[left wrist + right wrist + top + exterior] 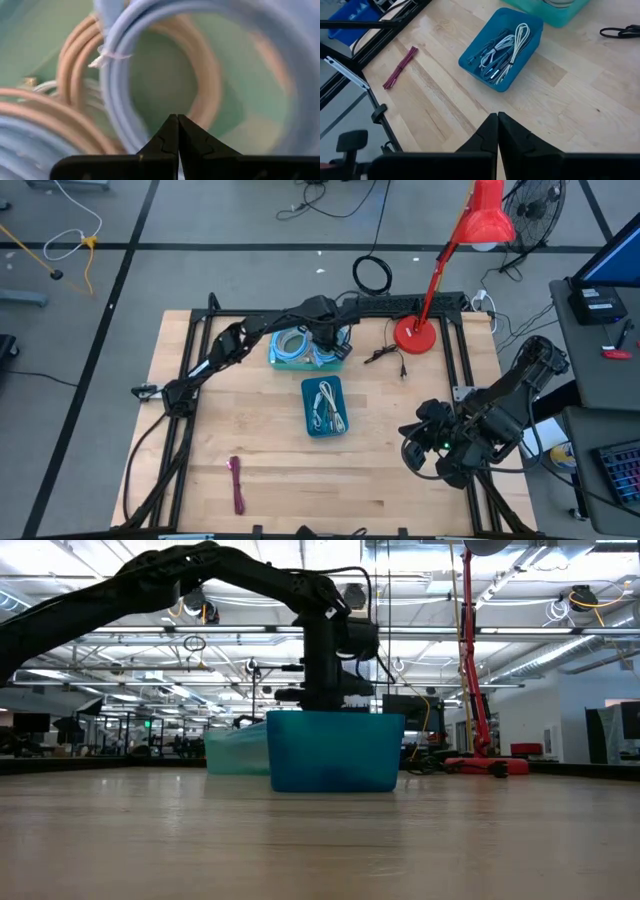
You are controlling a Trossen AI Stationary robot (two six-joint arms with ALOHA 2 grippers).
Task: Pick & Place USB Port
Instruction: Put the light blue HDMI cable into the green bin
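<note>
The left pincer [178, 131], fingers pressed together on nothing, hangs inside the pale teal plastic bin [283, 360] above coiled light-blue and tan cables [117, 80]. The darker blue cable-filled bin [324, 430] sits just beside. The right pincer [498, 131], likewise closed empty, waits at the wooden desk's [270, 470] edge.

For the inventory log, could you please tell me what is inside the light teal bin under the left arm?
The light teal bin holds coiled light-blue cables and tan cables; the left gripper covers part of it, hiding anything beneath.

workshop hall | ceiling trusses [560, 640] | floor cables [70, 245]
</note>
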